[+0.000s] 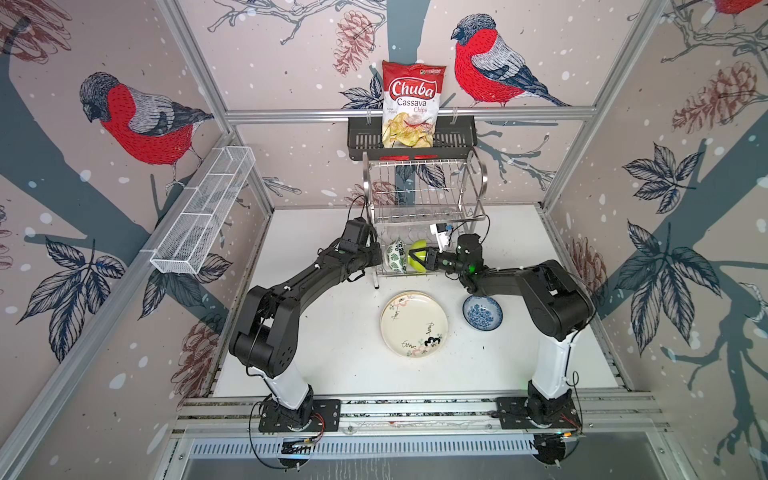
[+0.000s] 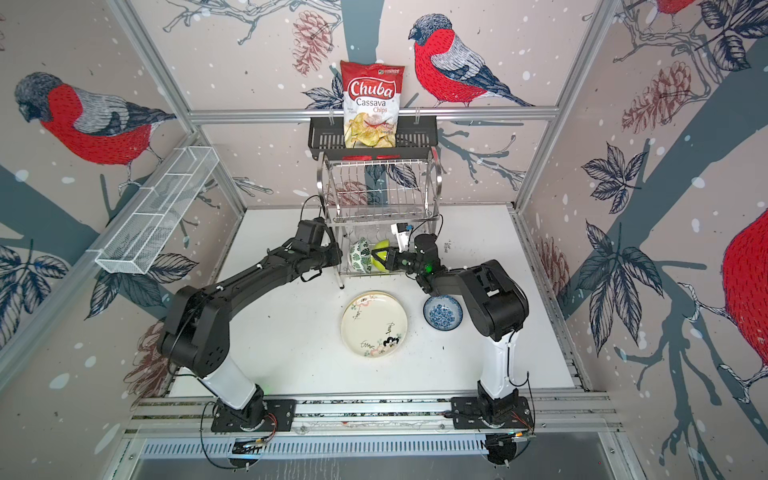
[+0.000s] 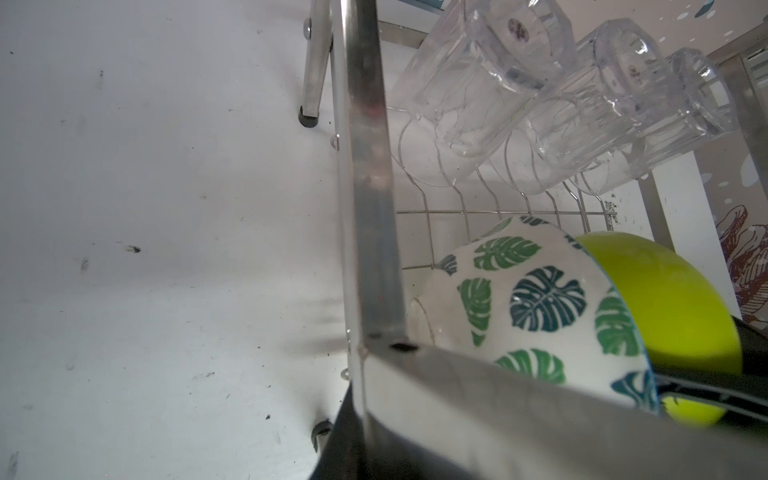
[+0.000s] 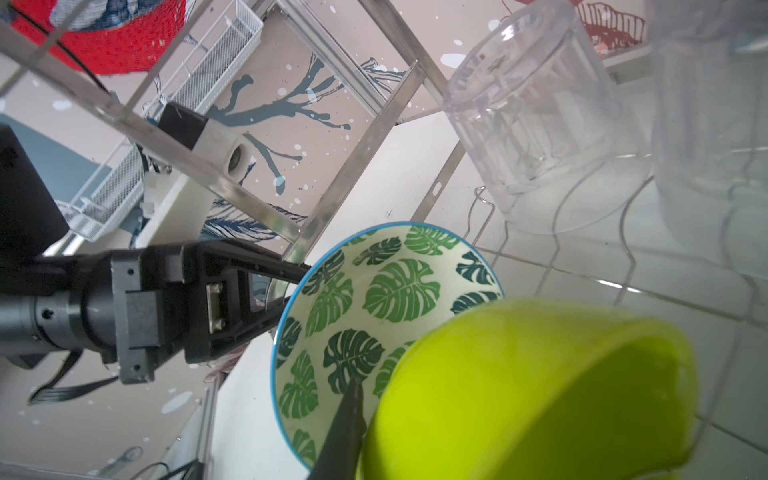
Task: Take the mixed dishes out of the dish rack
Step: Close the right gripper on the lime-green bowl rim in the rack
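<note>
While the right gripper [image 1: 417, 257] pinches the lime green bowl's [image 4: 540, 395] rim in the dish rack's [image 3: 365, 166] lower tier, the left gripper [image 4: 291, 284] sits narrowed at the neighbouring green-leaf bowl [image 4: 395, 291] — gripping or not, can't tell. Danger: a hasty pull drags that neighbour along, or knocks the nearby tumblers [image 3: 478, 83].

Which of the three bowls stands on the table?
The blue-patterned bowl beside the cream plate; the green-leaf bowl and lime green bowl sit in the dish rack.

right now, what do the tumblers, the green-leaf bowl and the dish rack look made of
Tumblers: clear, ribbed, glass or hard plastic; can't tell.
Green-leaf bowl: glazed ceramic probably, glossy printed surface.
Dish rack: polished metal, mirror-like reflections.
</note>
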`<action>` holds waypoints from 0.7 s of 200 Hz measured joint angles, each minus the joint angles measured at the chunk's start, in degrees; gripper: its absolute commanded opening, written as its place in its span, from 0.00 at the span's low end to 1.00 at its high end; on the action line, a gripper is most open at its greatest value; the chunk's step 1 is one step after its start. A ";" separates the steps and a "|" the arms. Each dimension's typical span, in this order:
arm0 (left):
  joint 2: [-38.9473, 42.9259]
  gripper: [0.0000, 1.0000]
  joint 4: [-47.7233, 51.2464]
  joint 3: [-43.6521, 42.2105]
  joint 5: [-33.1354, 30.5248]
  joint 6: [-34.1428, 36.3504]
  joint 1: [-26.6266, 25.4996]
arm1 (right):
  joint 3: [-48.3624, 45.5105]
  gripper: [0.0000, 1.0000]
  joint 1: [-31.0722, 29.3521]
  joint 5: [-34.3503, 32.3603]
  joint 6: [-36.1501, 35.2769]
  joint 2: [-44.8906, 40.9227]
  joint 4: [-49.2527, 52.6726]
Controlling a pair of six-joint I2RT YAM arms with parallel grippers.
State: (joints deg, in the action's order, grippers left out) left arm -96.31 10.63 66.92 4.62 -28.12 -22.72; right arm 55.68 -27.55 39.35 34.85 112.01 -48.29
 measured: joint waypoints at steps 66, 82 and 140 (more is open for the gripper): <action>0.00 0.07 0.00 -0.07 1.40 1.36 -0.09 | -2.62 0.00 1.31 1.79 8.35 -1.70 -3.82; 0.00 0.08 0.04 -0.04 1.36 1.22 -0.09 | -2.89 0.00 1.73 2.86 11.10 -1.70 -5.62; -0.15 0.07 1.01 0.61 1.01 1.44 -0.09 | -3.21 0.00 3.06 6.56 17.84 -2.19 -19.50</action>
State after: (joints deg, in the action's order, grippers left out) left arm -96.47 11.64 67.53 5.63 -26.68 -22.81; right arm 52.47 -24.49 45.91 52.69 109.82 -67.79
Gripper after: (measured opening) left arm 0.165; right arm 0.114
